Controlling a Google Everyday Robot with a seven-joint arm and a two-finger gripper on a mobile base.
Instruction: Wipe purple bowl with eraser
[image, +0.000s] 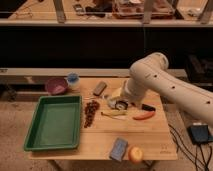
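Camera view shows the eraser (99, 88) lying flat on the table (150, 135), to the right of the purple bowl (56, 86) and apart from it. It looks light and stiff, so it is best pinched across its narrow sides. The gripper (120, 104) hangs near the eraser on its right, jaws wide apart, holding nothing.

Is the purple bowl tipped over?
No, upright: the purple bowl rests on the table with its opening facing up. The gripper hangs open mid-table, apart from it.
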